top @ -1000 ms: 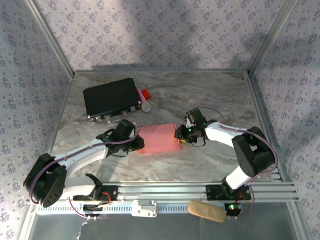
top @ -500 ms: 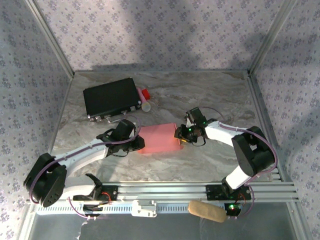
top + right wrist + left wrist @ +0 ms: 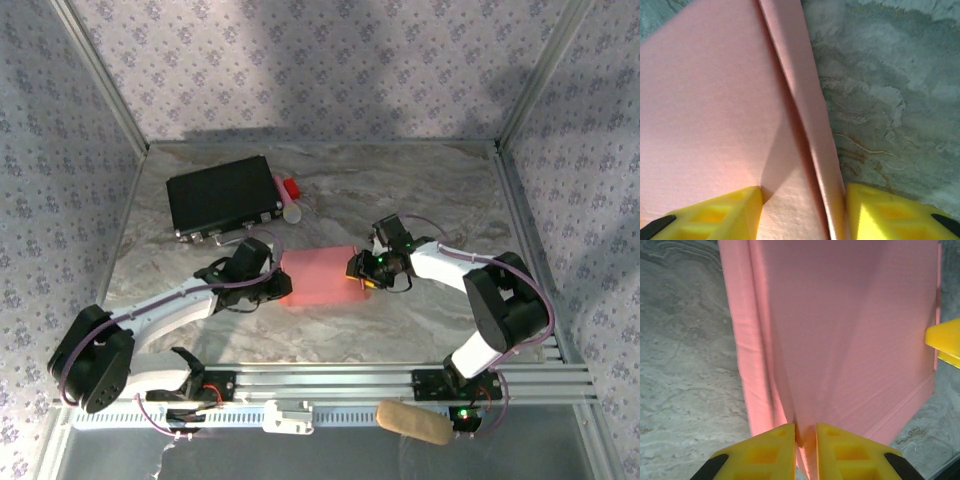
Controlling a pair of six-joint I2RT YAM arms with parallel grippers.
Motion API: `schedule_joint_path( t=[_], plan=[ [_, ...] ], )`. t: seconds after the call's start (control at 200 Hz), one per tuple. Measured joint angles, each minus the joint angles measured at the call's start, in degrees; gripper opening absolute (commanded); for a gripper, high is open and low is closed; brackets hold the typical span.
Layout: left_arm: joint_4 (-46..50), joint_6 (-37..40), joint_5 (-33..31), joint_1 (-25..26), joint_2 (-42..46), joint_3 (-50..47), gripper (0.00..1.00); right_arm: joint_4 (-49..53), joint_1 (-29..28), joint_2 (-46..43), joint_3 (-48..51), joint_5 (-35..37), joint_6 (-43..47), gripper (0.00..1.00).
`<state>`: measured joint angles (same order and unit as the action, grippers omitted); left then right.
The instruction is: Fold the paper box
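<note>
Worktop (image 3: 430,190): grey marbled slab between flower-patterned walls; the box lies flat near its middle, a little toward the near edge. Left arm (image 3: 160,305): white links, black joints, reaching from the near left corner to the box's left end. Right arm (image 3: 455,270): same build, bent round from the near right to the box's right end. Case (image 3: 222,197): black, rectangular, closed, beyond the box and to its left, well apart from it. Box (image 3: 318,277) (image 3: 840,330) (image 3: 705,110): thin pink card, a flattened rectangle with its long sides running left to right and a narrow strip creased along one edge. Roll (image 3: 413,421): tan, cylindrical, on the metal rail nearer than the box and to its right, well apart. Left gripper (image 3: 282,285) (image 3: 805,432): yellow fingers at the box's left end, closed tight on a pinched ridge of the pink card. Right gripper (image 3: 358,272) (image 3: 802,200): yellow fingers at the box's right end, jaws standing apart astride its edge, one over the top panel, the other against the narrow strip, not clamped on it; one of these fingers (image 3: 943,342) shows past the box's far end in the left wrist view. Red piece (image 3: 291,187): small, beyond the box, at the case's right end. Tube (image 3: 291,208): pale, short, just beside the red piece, between case and box.
</note>
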<state>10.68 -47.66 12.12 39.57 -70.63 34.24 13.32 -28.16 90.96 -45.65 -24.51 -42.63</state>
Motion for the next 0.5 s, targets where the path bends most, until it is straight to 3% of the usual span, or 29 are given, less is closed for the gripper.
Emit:
schedule_joint_path(
  t=[0.31,0.5],
  plan=[
    [-1.2,-0.42,-0.17,-0.02,-2.01,0.0,0.12,0.5,0.35,0.81,-0.48,-1.09,-0.39,0.53],
    [0.02,1.01,-2.97,0.94,-2.93,0.09,0.12,1.66,0.31,0.85,-0.81,-0.87,-0.39,0.5]
  ],
)
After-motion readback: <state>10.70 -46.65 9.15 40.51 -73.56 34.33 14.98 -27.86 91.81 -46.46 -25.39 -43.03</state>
